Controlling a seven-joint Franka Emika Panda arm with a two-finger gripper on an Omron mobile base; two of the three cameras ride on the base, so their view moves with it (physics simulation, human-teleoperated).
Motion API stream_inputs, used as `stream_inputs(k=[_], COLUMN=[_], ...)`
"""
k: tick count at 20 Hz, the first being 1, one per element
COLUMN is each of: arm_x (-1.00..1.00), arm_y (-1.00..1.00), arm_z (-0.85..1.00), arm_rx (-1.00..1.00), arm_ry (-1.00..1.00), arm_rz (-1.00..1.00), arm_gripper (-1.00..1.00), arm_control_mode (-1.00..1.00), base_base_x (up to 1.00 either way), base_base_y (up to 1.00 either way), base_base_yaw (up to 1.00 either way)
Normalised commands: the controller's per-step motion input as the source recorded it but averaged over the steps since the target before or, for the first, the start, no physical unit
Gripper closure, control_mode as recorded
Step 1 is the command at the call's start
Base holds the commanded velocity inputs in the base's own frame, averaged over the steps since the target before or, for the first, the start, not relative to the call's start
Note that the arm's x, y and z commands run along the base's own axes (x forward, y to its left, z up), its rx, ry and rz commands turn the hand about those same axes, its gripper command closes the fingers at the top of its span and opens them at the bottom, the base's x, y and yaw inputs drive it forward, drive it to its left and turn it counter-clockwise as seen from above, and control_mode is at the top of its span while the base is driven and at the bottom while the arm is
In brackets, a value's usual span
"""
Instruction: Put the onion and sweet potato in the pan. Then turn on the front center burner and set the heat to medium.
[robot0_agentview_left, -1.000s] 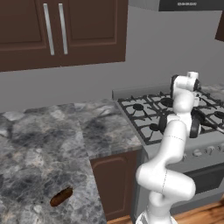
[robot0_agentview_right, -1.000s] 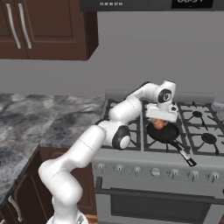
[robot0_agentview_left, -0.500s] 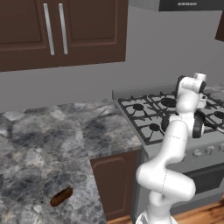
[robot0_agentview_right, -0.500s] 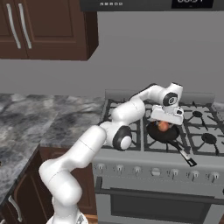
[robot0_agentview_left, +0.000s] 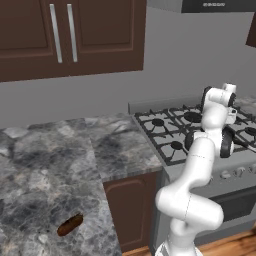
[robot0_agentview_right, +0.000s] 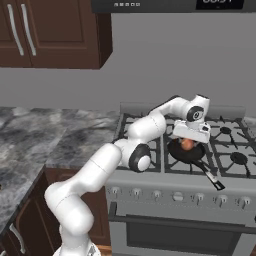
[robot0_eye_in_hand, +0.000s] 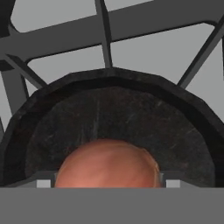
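The round orange-tan onion (robot0_eye_in_hand: 107, 164) sits between my fingertips, with my gripper (robot0_eye_in_hand: 108, 183) shut on it. It hangs just above the inside of the black pan (robot0_eye_in_hand: 109, 113). In the right base view the gripper (robot0_agentview_right: 187, 142) holds the onion (robot0_agentview_right: 186, 145) over the pan (robot0_agentview_right: 173, 150), whose long handle (robot0_agentview_right: 210, 175) points toward the stove's front right. The pan stands in the middle column at the front and hides the front center burner; grate prongs (robot0_eye_in_hand: 105, 39) show around it. The reddish-brown sweet potato (robot0_agentview_left: 70, 225) lies far off on the granite counter (robot0_agentview_left: 45, 170), near its front edge.
Other burners and black grates (robot0_agentview_right: 231, 158) lie right of the pan and behind it. A row of knobs (robot0_agentview_right: 176, 195) runs along the stove's front panel. Dark wooden cabinets (robot0_agentview_left: 60, 35) hang above the counter, and a range hood (robot0_agentview_right: 165, 5) over the stove.
The hand with the onion has shifted a little to the right and lower over the pan. The sweet potato has stayed where it was.
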Motion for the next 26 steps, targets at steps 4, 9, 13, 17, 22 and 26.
stream_inputs(k=[4,9,13,17,22,26], arm_x=[-0.1,-0.11,-0.07,-0.39,-0.54,-0.6], arm_y=[0.01,0.04,0.08,0.24,0.52,0.49], arm_z=[0.0,0.42,0.41,0.19,0.09,0.23], arm_rx=[0.0,0.0,0.0,0.01,0.01,0.01], arm_ry=[-0.01,-0.05,-0.13,-0.21,-0.31,-0.3], arm_rz=[-0.03,-0.17,-0.2,-0.21,-0.22,-0.21], arm_gripper=[-1.0,-1.0,-1.0,-1.0,-1.0,-1.0], arm_control_mode=[-1.0,-1.0,-1.0,-1.0,-1.0,-1.0], base_base_x=[0.0,0.0,0.0,0.0,0.0,0.0], base_base_y=[0.0,0.0,0.0,0.0,0.0,0.0], base_base_yaw=[0.0,0.0,0.0,0.0,0.0,0.0])
